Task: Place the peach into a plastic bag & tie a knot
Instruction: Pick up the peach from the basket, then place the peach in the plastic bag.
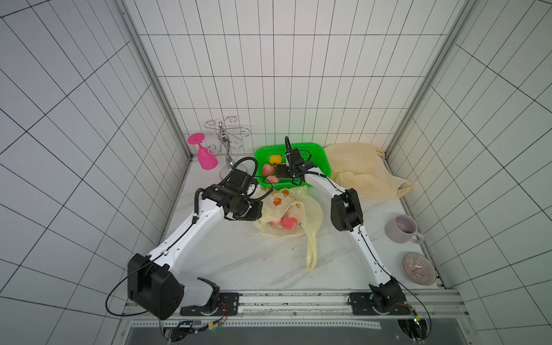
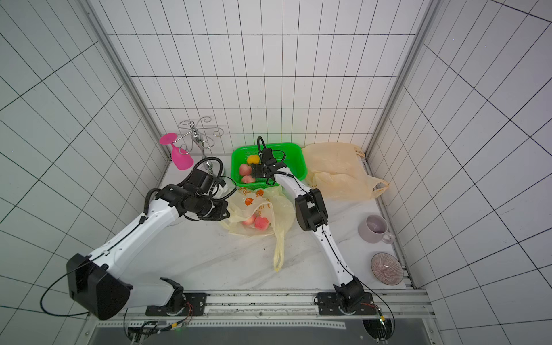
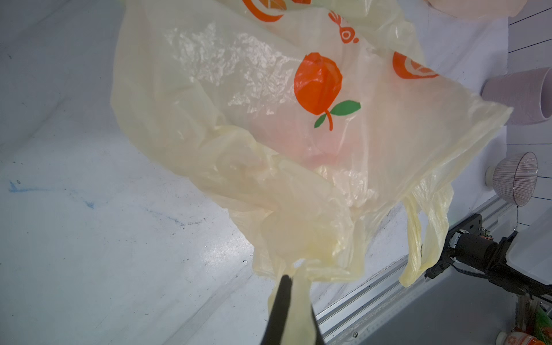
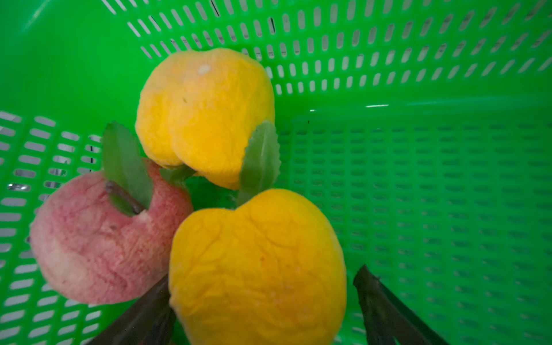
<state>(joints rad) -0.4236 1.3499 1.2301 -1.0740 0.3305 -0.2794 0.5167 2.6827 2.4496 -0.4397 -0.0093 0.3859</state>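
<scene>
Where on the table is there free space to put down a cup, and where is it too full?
Biggest bare patch: front of the table, bordered by left arm, bag handle and rail. Another lies between that handle and right arm. Crowded: the back, with glass, rack, basket and spare bag; the right edge, with mug and bowl.

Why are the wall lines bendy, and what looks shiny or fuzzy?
In both top views the black-gridded white walls look bowed by the wide lens; left wrist view: white glare on the translucent yellow plastic bag and the pale tabletop; right wrist view: the nearest yellow peach looks a little soft, out of focus.
</scene>
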